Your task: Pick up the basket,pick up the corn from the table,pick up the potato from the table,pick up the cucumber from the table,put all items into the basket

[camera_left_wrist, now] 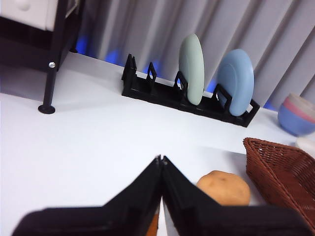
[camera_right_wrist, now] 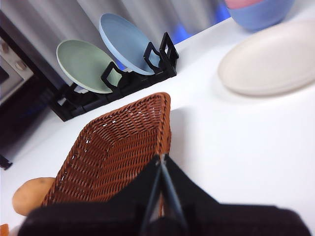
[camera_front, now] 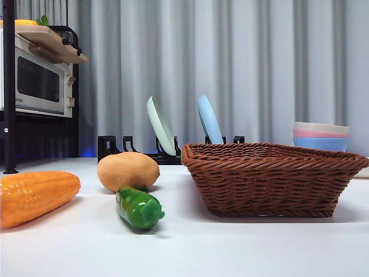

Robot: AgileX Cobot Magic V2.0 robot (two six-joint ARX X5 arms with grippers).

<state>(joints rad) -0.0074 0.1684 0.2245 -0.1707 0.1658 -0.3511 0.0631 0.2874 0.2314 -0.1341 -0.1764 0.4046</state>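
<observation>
Corn (camera_front: 36, 196), cucumber (camera_front: 139, 208) and potato (camera_front: 128, 171) lay untouched beside the empty basket (camera_front: 271, 179), left gripper (camera_left_wrist: 161, 160) and right gripper (camera_right_wrist: 161, 158) both closed on nothing.

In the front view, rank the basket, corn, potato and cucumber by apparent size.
1. basket, clearly largest.
2. corn, though cut off by the picture's edge and nearer the camera.
3. potato and cucumber look similar; the cucumber points toward the camera, so unsure.
</observation>
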